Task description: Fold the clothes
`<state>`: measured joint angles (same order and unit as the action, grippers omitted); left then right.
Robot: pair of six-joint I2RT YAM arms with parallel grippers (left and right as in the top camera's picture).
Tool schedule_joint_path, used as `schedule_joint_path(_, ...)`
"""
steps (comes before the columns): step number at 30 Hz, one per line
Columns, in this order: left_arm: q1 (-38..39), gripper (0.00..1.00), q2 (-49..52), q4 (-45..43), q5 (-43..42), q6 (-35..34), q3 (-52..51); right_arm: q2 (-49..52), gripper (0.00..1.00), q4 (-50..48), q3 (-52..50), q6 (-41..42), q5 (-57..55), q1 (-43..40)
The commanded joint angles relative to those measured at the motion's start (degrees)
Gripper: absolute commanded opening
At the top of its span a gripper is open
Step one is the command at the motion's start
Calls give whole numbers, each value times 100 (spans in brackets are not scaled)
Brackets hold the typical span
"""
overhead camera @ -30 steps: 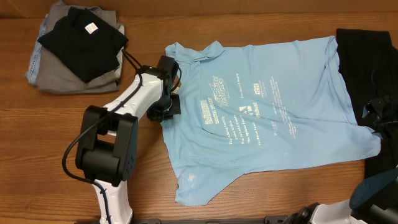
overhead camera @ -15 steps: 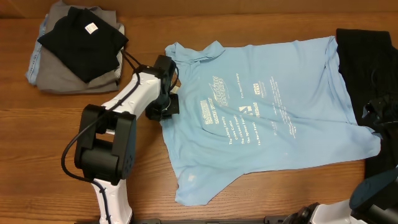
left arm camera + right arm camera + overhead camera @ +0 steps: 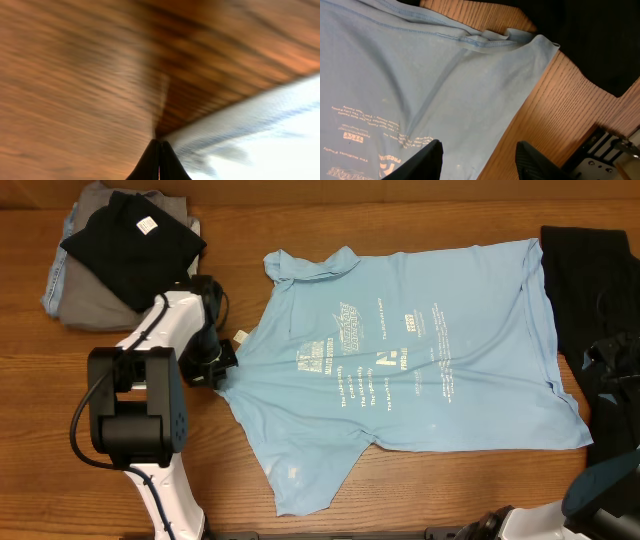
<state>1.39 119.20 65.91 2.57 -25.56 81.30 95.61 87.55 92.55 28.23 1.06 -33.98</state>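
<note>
Since a second ago my left end effector (image 3: 222, 366) has slid toward 9 o'clock across the table (image 3: 400, 490), dragging the T-shirt (image 3: 480, 400) along. Its jaws are pressed together, clamped on the shirt's near edge. From there the shirt lies spread flat toward 3 o'clock, small white print up. My right end effector (image 3: 479, 146) hangs with jaws apart above the shirt's far side, gripping nothing. At 11 o'clock sits a folded pile (image 3: 120, 255).

Bright, even light; left wrist view motion-blurred
</note>
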Motion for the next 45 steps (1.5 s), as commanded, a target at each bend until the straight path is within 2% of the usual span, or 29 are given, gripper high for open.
schedule_joint_path(1, -96, 4, 57, 57, 269, -234, -13, -208, 51, -28, 2, -63, -39, 28)
schedule_joint_path(5, -184, 4, -190, 295, 748, -682, -13, -208, 51, -28, 2, -63, -37, 28)
schedule_joint_path(11, -162, 4, -1008, 144, 761, -667, 15, -208, 51, -85, 2, -59, 48, 28)
schedule_joint_path(13, -31, 4, -1438, -175, 396, -289, 35, -208, 51, -114, 2, -61, 157, 28)
schedule_joint_path(16, 293, 4, -1974, -992, -717, 597, 35, -208, 51, -168, 2, -59, 315, 35)
schedule_joint_path(19, 739, 4, -2151, -1794, -1139, 826, 35, -208, 51, -225, 2, -57, 468, 107)
schedule_joint_path(23, 1261, 6, -1838, -2509, -1071, 942, 35, -208, 51, -240, 0, -37, 522, 354)
schedule_joint_path(27, 1550, 20, -1207, -3399, -1075, 1279, 35, -208, 51, -229, 2, -37, 518, 695)
schedule_joint_path(35, 1508, 12, -398, -4603, -962, 1355, 35, -208, 51, -201, -2, -17, 503, 1408)
schedule_joint_path(38, 1451, 16, -179, -4673, -962, 1333, 35, -208, 51, -243, -42, 28, 501, 1648)
schedule_joint_path(45, 1307, 15, 234, -4693, -756, 1241, 35, -208, 52, -457, -337, 210, 505, 2074)
